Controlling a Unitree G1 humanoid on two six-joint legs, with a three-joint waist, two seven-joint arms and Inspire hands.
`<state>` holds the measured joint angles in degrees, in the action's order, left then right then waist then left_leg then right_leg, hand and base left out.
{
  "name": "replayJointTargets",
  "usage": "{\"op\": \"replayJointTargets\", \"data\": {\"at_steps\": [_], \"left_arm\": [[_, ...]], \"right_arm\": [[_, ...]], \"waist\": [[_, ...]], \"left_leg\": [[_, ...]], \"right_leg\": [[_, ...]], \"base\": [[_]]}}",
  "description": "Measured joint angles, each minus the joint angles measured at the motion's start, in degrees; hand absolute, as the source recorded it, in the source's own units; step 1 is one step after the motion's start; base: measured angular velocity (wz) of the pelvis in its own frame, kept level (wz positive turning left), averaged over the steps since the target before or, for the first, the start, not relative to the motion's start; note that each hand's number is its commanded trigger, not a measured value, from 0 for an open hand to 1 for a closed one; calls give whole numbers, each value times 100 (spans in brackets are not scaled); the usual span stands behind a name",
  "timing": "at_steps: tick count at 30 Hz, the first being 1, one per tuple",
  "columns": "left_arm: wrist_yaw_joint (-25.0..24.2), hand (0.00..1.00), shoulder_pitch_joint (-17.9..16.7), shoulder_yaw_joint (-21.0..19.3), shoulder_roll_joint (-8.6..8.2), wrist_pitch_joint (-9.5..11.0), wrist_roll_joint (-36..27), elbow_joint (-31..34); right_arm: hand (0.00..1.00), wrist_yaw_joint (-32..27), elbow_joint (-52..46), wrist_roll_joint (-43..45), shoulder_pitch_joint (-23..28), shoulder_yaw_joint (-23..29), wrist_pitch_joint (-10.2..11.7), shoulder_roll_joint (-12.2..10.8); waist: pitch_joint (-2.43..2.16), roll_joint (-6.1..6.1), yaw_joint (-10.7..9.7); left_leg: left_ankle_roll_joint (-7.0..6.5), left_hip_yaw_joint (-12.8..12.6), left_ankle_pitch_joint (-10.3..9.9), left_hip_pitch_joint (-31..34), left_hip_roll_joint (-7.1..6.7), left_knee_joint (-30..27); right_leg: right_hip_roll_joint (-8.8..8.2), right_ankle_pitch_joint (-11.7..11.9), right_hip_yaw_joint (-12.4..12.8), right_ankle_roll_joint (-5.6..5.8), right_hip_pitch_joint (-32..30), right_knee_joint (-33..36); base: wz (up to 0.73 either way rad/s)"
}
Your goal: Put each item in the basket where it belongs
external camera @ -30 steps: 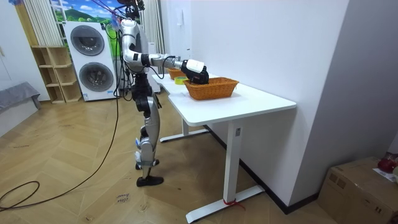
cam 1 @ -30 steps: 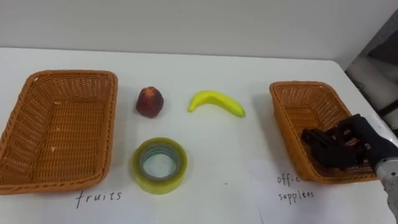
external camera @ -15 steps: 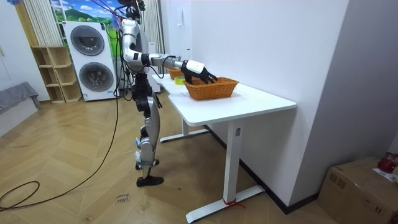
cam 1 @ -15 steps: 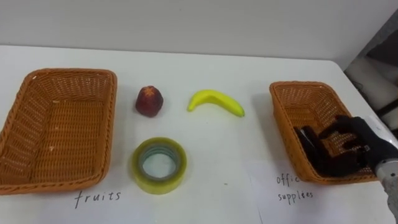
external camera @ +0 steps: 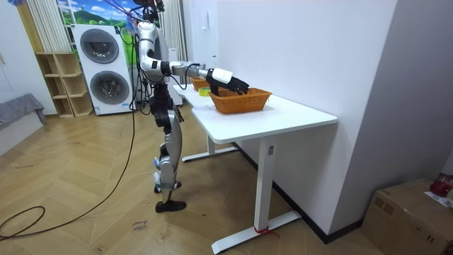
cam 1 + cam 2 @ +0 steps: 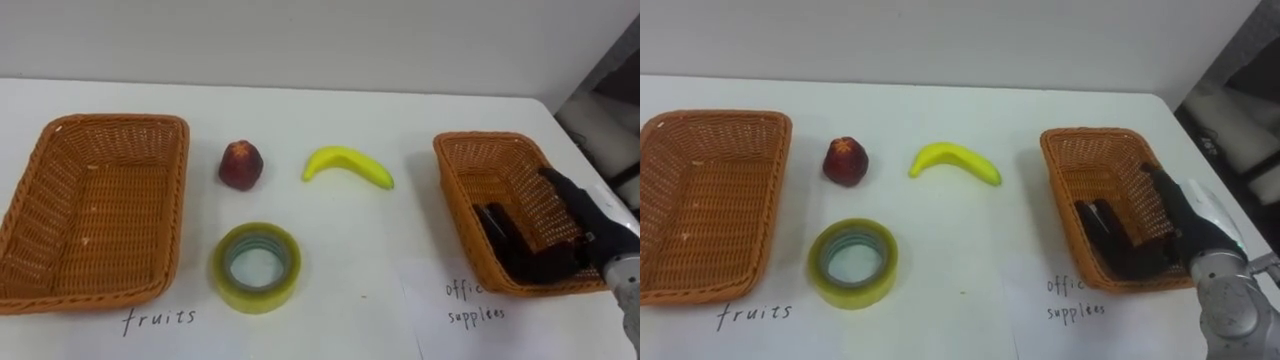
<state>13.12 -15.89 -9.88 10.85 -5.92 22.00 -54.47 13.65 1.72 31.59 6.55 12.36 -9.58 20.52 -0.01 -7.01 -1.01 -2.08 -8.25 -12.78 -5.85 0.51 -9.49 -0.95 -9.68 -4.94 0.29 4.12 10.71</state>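
My right hand [image 6: 588,214] hovers over the right wicker basket [image 6: 452,192], the one labelled for office supplies, with its fingers stretched out open. A black object [image 6: 503,238] lies on that basket's floor just under and left of the hand, free of the fingers. A red peach [image 6: 240,164], a yellow banana [image 6: 348,165] and a roll of yellowish tape [image 6: 256,264] lie on the white table between the baskets. The left wicker basket [image 6: 60,132], labelled fruits, holds nothing. In the room view the robot stands at the table's long side, right hand [image 5: 231,80] reaching over the basket [image 5: 244,104].
The white table [image 6: 400,110] runs to a wall at the back; its right edge lies just beyond the right basket. Handwritten labels sit on the table in front of each basket. Washing machines [image 5: 105,67] stand behind the robot.
My right hand has opened from a curled grip to straight fingers and drawn slightly right, leaving the black object lying in the right basket. The fruit and tape have not moved.
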Motion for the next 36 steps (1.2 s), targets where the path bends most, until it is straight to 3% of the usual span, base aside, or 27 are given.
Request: {"op": "replayJointTargets", "data": {"at_steps": [8, 19, 28, 36], "left_arm": [[25, 0, -9, 55, -27, -2, 18, -18], [27, 0, 7, 113, -98, -2, -192, -131], [182, 0, -6, 117, -100, 0, -438, -290], [204, 0, 10, 119, -99, 20, -432, -289]], "right_arm": [[0, -160, -285, 20, -2, 19, 1, -6], [0, -959, -1146, -561, -46, 95, 139, -5], [0, -1363, -1218, -777, -88, 96, 147, -5], [0, -1563, -1675, -679, -209, 93, 271, -3]], "waist": [[25, 35, -12], [38, 77, -26], [6, 178, -35], [17, 144, -26]], "left_leg": [[0, -54, 0, -58, 6, 19], [1, -36, -4, -171, 7, 56], [2, -30, -3, -171, 6, 81], [2, -51, -2, -184, 1, 81]], "right_leg": [[7, 0, 35, 0, 21, 18], [10, 0, 26, 0, 146, -3], [10, 0, 12, 0, 148, -2], [13, 0, 24, 0, 154, 2]], "base": [[-2], [0], [0], [0]]}}
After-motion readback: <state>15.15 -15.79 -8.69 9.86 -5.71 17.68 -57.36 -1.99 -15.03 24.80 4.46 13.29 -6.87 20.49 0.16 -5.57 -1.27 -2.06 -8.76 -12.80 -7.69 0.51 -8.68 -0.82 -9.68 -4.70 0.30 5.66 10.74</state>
